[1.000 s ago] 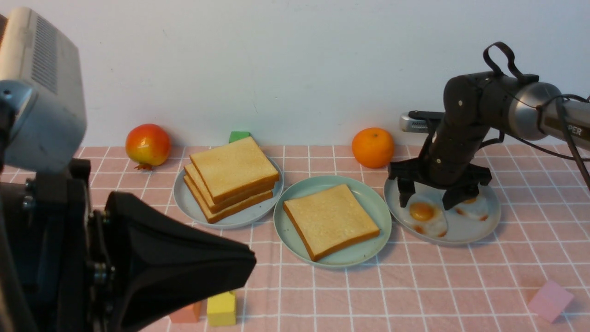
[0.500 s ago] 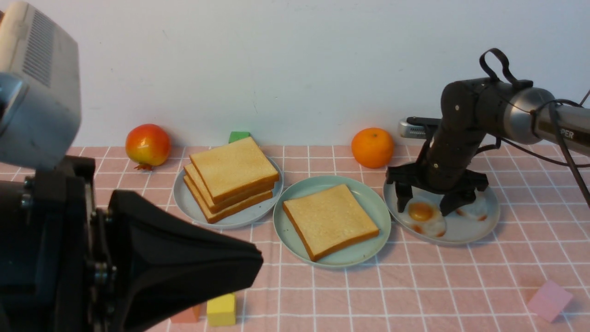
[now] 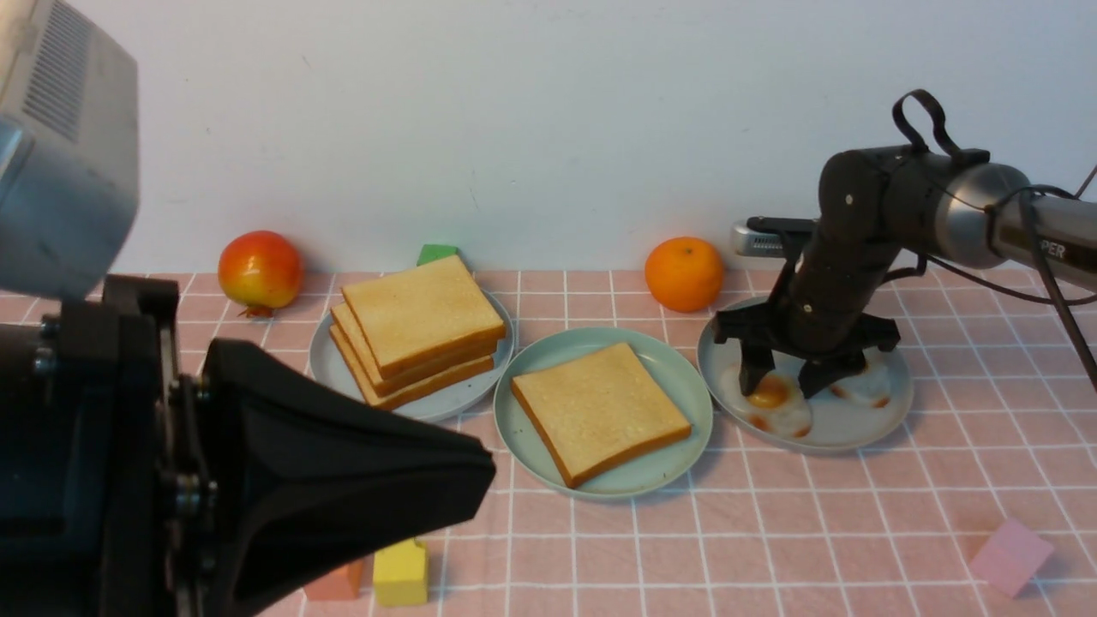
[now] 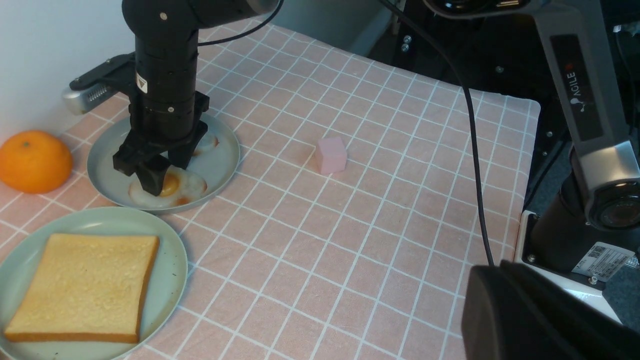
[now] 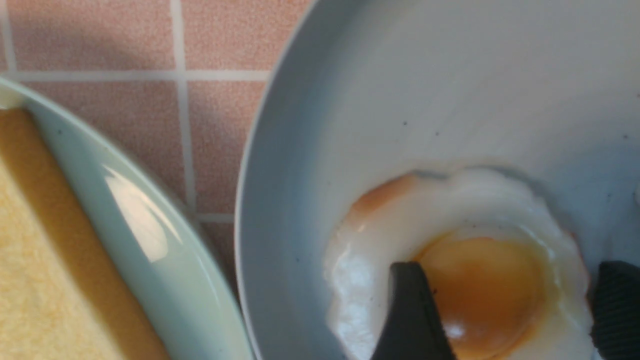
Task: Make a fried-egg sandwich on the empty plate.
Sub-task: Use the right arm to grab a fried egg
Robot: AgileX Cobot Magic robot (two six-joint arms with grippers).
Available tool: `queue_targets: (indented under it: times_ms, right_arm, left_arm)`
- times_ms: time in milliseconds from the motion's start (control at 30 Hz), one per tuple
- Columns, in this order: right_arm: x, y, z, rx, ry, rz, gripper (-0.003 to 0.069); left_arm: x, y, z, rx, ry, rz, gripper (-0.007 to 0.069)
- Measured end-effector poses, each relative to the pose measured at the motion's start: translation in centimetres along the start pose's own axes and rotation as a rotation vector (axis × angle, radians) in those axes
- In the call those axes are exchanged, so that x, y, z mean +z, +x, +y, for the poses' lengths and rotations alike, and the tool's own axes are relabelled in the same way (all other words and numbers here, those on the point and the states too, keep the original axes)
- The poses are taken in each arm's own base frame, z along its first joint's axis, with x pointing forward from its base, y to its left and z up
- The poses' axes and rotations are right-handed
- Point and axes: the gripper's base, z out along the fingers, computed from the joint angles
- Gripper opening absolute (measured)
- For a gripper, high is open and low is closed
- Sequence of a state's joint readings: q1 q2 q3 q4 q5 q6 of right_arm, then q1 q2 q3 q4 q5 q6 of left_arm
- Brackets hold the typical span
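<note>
Lowered since a second ago, the right gripper (image 3: pixel 782 387) now has its black fingertips (image 5: pixel 410 310) down on the fried egg (image 3: pixel 788 417). Its jaws have narrowed from wide to a part-open gap with the orange yolk between them. Whether they press the egg cannot be told.

A pink checked tablecloth (image 3: pixel 771 531) covers the table. The left gripper (image 3: pixel 463 480) fills the near foreground, far from those jaws, with its own jaws closed.

Three plates sit in a row. The grey-blue plate (image 3: pixel 857 428) directly beneath the right jaws holds the egg. It also holds a second egg (image 3: pixel 866 390) just beside the jaws, partly hidden by the gripper. The mint-green plate (image 3: pixel 651 467) lies just beside the jaws, toward the left arm, and carries one toast slice (image 3: pixel 600 411) lying flat. Farther that way, another grey-blue plate (image 3: pixel 330 364) holds a stack of toast (image 3: pixel 420 321).

An orange (image 3: pixel 684 274) rests near the jaws, toward the wall. A red-yellow fruit (image 3: pixel 260 270) sits well apart from them, beyond the stack. A pink cube (image 3: pixel 1010 555) lies on the cloth, well apart from the jaws and nearer the robot.
</note>
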State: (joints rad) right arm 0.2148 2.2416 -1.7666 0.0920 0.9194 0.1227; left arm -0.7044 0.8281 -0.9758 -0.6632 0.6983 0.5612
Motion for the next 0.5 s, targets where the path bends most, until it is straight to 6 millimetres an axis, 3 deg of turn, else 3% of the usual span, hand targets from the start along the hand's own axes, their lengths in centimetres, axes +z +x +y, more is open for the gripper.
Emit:
queue_targets:
  times_ms: [367, 400, 467, 500]
  right_arm:
    - [-0.6, 0.0, -0.3, -0.106, 0.081, -0.009, 0.0449]
    - [-1.0, 0.0, -0.5, -0.122, 0.101, -0.006, 0.0376]
    - [-1.7, 0.1, -0.7, -0.134, 0.117, -0.010, 0.0164]
    - [-1.9, 0.0, -0.7, -0.133, 0.117, -0.013, 0.0164]
  left_arm:
    - [0.0, 0.0, 0.0, -0.002, 0.002, -0.001, 0.0016]
    - [0.0, 0.0, 0.0, -0.002, 0.002, -0.001, 0.0016]
    - [0.0, 0.0, 0.0, -0.002, 0.002, -0.001, 0.0018]
    - [0.0, 0.0, 0.0, -0.002, 0.002, -0.001, 0.0018]
